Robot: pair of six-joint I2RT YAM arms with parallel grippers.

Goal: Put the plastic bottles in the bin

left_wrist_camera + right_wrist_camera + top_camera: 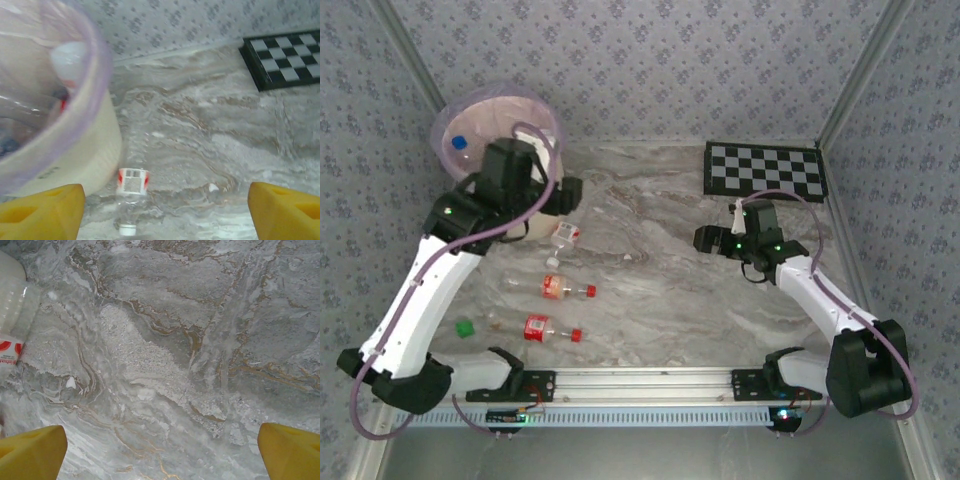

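Far-left table [660, 290] corner: bin [95, 155], contents blurred. Just beside it, left gripper [165, 195] spread, empty. The right gripper [161, 432] is spread; bottle [20, 305] cut off at view's edge.

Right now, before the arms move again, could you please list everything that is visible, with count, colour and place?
bin: one, cream with a pink bag liner, far left of the table.
plastic bottles in the bin: at least one, blue cap; the rest are too blurred to count.
plastic bottles on the table: three, clear with red labels, lying left of centre; the one beside the bin has a white cap, the other two have red caps.
small green object: one, near left, perhaps a loose cap.
checkerboard: one, black and white, far right.
table: one, grey marble pattern.
left gripper: yellow fingers, open, beside the bin.
right gripper: yellow fingers, open, over bare table.
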